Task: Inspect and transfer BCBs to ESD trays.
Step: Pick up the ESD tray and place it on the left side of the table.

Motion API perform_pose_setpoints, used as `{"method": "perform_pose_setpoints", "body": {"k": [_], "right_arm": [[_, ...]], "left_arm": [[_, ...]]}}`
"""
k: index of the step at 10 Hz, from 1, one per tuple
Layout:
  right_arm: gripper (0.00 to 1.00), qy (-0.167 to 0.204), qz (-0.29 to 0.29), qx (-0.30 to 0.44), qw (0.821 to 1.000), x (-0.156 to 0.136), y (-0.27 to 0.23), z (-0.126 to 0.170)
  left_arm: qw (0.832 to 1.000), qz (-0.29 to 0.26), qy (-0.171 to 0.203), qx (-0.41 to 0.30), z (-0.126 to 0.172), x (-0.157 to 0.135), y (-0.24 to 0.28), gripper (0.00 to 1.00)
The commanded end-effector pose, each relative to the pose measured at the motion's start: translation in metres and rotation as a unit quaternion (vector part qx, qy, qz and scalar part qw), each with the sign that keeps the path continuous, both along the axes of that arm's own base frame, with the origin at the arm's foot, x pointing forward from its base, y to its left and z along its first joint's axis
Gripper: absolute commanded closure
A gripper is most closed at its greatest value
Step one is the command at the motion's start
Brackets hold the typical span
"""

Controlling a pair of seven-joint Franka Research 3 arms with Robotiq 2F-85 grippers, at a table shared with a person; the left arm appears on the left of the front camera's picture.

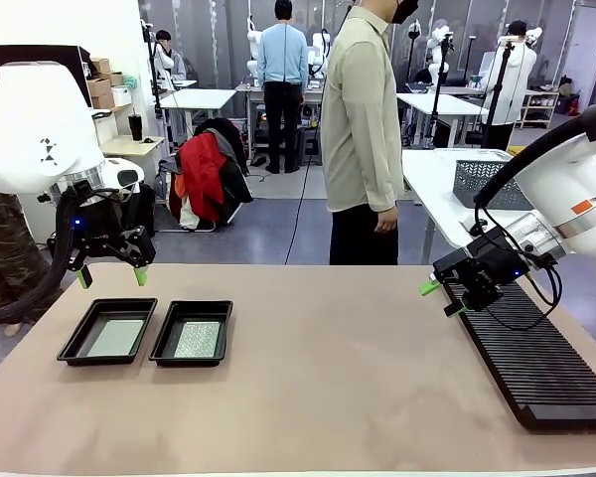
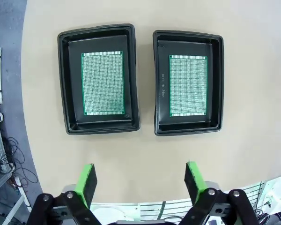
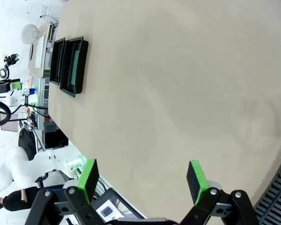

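Two black ESD trays sit side by side at the table's left: the left tray [image 1: 77,343] [image 2: 65,79] and the right tray [image 1: 169,341] [image 2: 218,84]. Each holds one flat green speckled BCB, one board [image 1: 114,338] [image 2: 103,83] in the left tray and one board [image 1: 198,339] [image 2: 188,86] in the right. My left gripper [image 1: 112,276] [image 2: 140,180] hangs open above the left tray, with nothing between its green pads. My right gripper [image 1: 441,298] [image 3: 143,180] is open and empty too, hovering above the table near the rack's far end.
A long black ribbed rack [image 1: 541,363] [image 3: 276,204] lies along the table's right side. A person [image 1: 363,129] stands at the far edge. A grey mesh basket [image 1: 487,184] sits on a white table behind.
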State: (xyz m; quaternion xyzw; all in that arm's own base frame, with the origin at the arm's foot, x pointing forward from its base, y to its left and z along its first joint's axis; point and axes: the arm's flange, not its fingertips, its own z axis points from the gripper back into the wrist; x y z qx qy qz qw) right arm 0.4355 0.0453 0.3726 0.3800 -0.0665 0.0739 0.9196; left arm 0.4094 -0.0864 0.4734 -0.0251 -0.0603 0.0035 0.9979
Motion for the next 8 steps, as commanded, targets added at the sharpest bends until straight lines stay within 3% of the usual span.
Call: {"method": "perform_pose_setpoints", "body": {"k": [1, 8], "right_arm": [[0.0, 0.002, -0.002, 0.001, 1.0, 0.0001, 0.0004, 0.0005], [0.0, 0.002, -0.002, 0.001, 1.0, 0.0001, 0.0004, 0.0005]], "left_arm": [[1.0, 0.001, -0.001, 0.0, -0.003, -0.0008, 0.0008, 0.0], [1.0, 0.001, -0.001, 0.0, -0.003, -0.0008, 0.0008, 0.0]]}}
